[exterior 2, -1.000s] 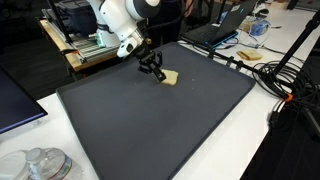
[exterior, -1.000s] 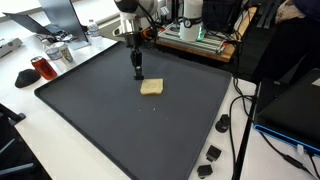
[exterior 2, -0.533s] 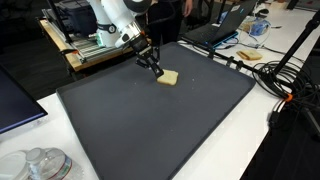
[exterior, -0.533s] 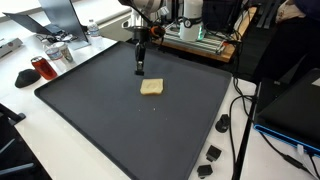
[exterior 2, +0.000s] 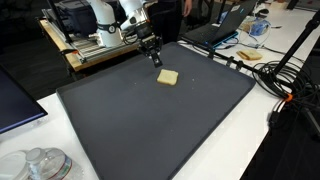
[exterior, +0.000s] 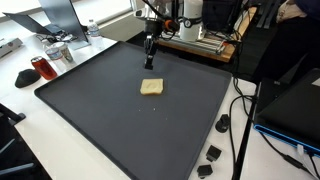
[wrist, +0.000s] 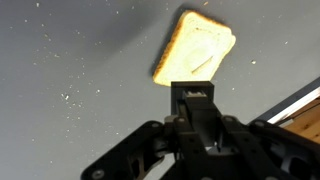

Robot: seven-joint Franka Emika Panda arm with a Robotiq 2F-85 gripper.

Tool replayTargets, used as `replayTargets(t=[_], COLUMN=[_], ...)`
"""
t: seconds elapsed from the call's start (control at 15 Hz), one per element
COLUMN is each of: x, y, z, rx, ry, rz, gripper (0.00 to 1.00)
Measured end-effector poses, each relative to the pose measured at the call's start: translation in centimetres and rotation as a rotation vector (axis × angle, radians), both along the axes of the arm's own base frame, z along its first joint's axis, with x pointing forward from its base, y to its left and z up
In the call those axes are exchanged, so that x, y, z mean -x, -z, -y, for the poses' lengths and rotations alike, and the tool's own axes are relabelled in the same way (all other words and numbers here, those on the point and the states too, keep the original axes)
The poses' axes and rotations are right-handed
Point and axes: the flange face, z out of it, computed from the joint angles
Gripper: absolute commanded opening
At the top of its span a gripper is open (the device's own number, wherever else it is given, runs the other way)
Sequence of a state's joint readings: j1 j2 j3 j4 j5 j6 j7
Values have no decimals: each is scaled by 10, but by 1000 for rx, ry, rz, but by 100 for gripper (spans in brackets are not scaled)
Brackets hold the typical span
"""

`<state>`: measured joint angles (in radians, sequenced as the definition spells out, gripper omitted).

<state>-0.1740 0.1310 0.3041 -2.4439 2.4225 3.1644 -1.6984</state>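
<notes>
A pale yellow, toast-like flat square (exterior: 151,87) lies on the large dark mat (exterior: 110,115), towards its far side; it also shows in the other exterior view (exterior 2: 168,77). My gripper (exterior: 151,62) hangs above the mat just beyond the square, apart from it, near the mat's back edge (exterior 2: 157,60). In the wrist view the square (wrist: 194,48) sits just ahead of the gripper (wrist: 195,95). The black fingers are nearly closed with nothing between them.
A wooden rack with equipment (exterior: 200,40) stands right behind the mat. A red object (exterior: 40,68) and a laptop (exterior: 55,15) sit off one side. Small black parts (exterior: 222,123) and cables (exterior: 240,120) lie on the white table; clear jars (exterior 2: 40,165) stand near the front.
The gripper has risen and drawn back from the square towards the mat's far edge. The square has stayed where it was.
</notes>
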Motion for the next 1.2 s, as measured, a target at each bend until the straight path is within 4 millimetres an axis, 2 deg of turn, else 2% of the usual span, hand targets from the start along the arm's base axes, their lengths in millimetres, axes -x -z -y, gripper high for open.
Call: replayTargets(t=[0.27,0.53,0.6,0.87,0.93,1.2], x=[7,8,9,10,10,11], y=[-25,-16,-11,-9,-9,-6], z=[-15,-22,-23,-23,-23,-22], rx=[57,-24,-55,-60,-60,-78], ry=[-8,-1,-2,-3,-3,24], rz=[-7,33,51,49,49,39], gripper=[5,5,21,21,5,5])
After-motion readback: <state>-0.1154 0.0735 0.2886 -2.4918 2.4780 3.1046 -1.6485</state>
